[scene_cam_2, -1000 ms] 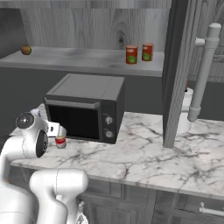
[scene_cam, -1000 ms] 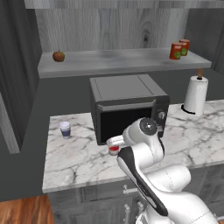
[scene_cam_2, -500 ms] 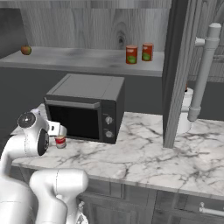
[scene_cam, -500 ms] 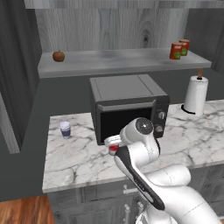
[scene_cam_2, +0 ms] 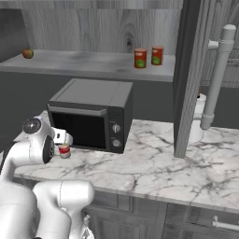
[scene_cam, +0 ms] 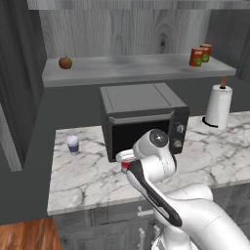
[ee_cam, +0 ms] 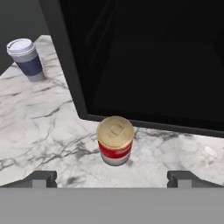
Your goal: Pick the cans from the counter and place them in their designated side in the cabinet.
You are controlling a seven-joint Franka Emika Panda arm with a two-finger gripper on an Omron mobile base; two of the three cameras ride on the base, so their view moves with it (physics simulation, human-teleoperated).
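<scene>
A short red-and-white can (ee_cam: 115, 146) with a tan top stands upright on the white marble counter (ee_cam: 39, 127), just in front of the black microwave's door. My gripper (ee_cam: 113, 179) is open and hovers above it, its fingertips (ee_cam: 41, 178) spread wide to either side without touching it. From the base, the same can (scene_cam: 125, 166) (scene_cam_2: 64, 151) peeks out under my hand. Two orange-red cans (scene_cam: 196, 56) (scene_cam_2: 140, 58) stand together at the right end of the cabinet shelf (scene_cam: 132, 66).
The black microwave (scene_cam: 141, 114) sits right behind the can. A white cup with a blue band (scene_cam: 72, 144) (ee_cam: 26, 59) stands to the left on the counter. A paper towel roll (scene_cam: 218, 105) is at the right. An apple (scene_cam: 65, 62) rests on the shelf's left end.
The arm has shifted slightly over the can. The can and the other things have not moved.
</scene>
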